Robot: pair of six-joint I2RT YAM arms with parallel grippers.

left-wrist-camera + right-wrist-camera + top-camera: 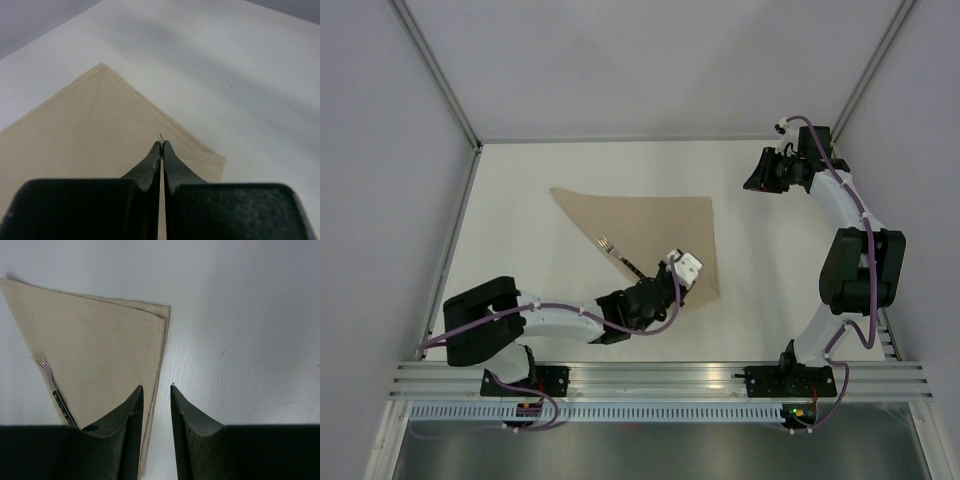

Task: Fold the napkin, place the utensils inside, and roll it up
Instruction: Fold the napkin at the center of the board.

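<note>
One tan cloth napkin [660,225] lies in a triangle, its near corner lifted by the left gripper, with one black-handled silver fork [620,257] at its edge. The left gripper [161,144] is squeezed shut. The right gripper [156,387] gapes a little, empty.

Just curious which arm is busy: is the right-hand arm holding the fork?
No, the right gripper hangs open and empty above the table, while the fork lies at the napkin's edge.

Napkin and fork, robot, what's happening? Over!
Left gripper shut on napkin's near corner. Right gripper open, empty, off to the side. Napkin folded into triangle; fork along its long edge, not rolled in. Nothing in the way.
</note>
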